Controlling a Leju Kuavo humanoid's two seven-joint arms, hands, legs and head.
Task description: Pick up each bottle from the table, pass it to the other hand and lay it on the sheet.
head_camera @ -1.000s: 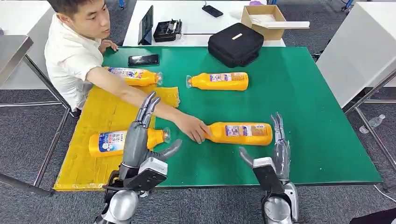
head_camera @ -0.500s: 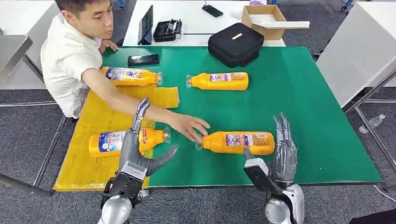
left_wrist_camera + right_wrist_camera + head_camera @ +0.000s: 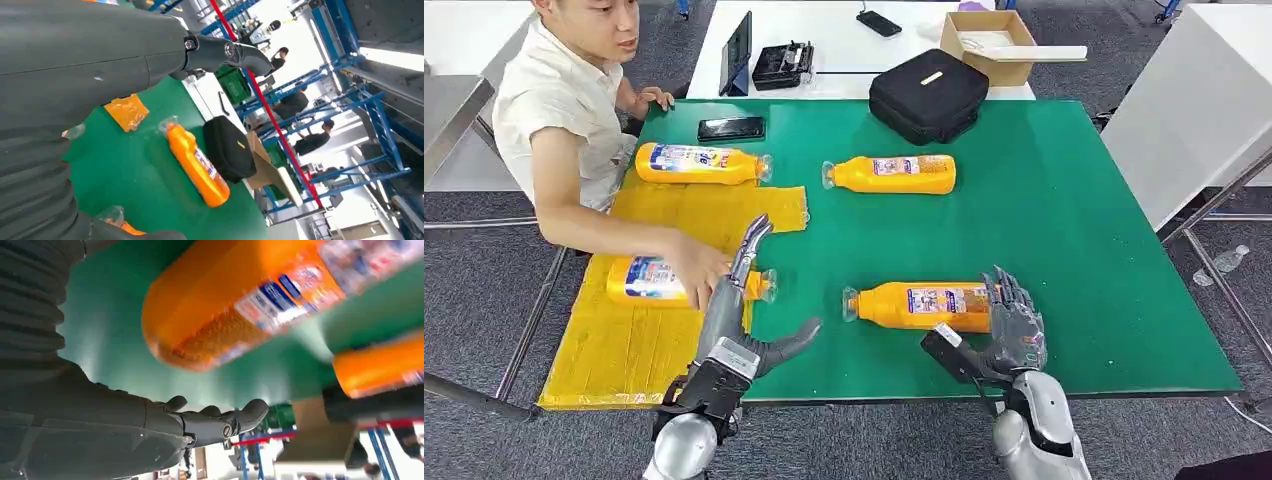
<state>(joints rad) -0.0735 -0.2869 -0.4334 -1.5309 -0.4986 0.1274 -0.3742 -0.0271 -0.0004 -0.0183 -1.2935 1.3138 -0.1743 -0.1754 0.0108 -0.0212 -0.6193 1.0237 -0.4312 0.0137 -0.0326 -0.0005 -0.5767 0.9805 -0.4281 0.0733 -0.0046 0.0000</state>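
One orange plastic bottle (image 3: 924, 305) lies nearest; I lower my right hand (image 3: 1014, 330), fingers apart and empty, toward its base, while my left hand (image 3: 744, 310) waits open.

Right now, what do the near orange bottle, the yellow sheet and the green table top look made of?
Near orange bottle: likely glossy plastic, smooth sheen, printed label, clear cap.
Yellow sheet: probably glossy, wrinkled plastic film or tape, shows seam lines.
Green table top: matte mat-like surface, rubber or vinyl perhaps; can't tell.
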